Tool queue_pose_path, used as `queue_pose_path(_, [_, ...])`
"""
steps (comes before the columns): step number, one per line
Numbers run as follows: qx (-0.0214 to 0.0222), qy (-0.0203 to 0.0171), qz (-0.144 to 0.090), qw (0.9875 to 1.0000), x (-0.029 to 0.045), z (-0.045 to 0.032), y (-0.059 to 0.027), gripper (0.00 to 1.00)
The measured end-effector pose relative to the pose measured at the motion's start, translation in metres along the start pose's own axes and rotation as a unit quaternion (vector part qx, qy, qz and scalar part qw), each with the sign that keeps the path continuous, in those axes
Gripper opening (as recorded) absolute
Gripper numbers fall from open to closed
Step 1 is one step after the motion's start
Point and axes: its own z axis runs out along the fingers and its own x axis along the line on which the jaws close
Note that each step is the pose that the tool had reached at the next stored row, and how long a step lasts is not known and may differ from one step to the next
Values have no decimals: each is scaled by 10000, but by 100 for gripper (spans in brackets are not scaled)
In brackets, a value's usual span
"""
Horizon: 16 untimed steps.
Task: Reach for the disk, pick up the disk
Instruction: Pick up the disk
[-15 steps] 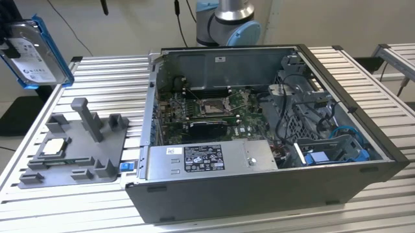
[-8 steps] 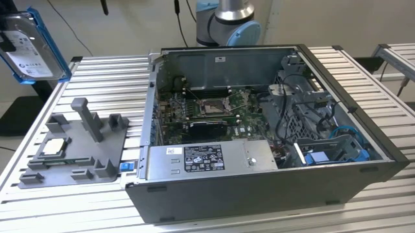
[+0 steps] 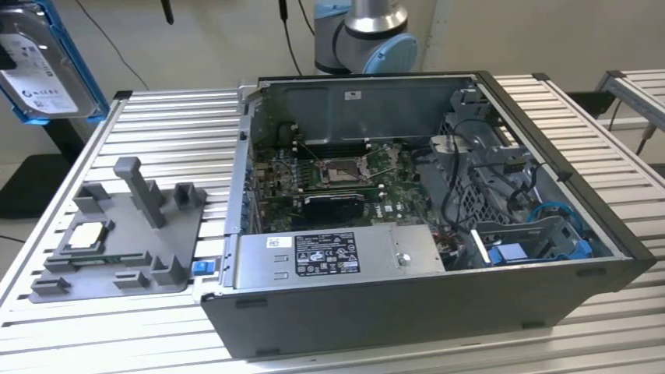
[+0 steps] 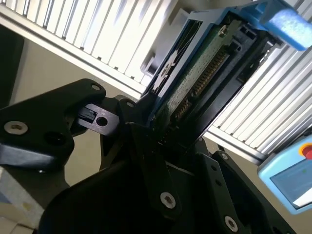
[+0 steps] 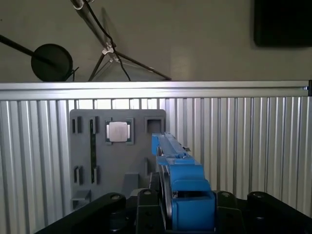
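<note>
High at the exterior view's left edge, clear of the ribbed aluminium table (image 3: 582, 101): a flat silver-grey metal disk (image 3: 40, 74) with a white label, framed by a blue plastic bracket, tilted and partly cut off by the frame. On the table toward the exterior view's left, a grey plastic fixture (image 3: 124, 257) with upright posts and a small square silver chip (image 3: 83, 236) seated in it. Just beside it, an open dark-grey computer case (image 3: 416, 312) holding a green motherboard (image 3: 311, 183), a labelled silver power supply box (image 3: 332, 253) and a blue plastic bay (image 3: 530, 248), with the silver and light-blue robot arm base (image 3: 364, 35) behind.
</note>
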Motion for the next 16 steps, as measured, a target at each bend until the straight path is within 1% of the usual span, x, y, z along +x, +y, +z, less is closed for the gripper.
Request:
queue_pose_path(6, [0,0,0,10000,-14,-145,-1,0])
queue_pose_path(16, [-1,0,0,10000,-40,-410,-4,0])
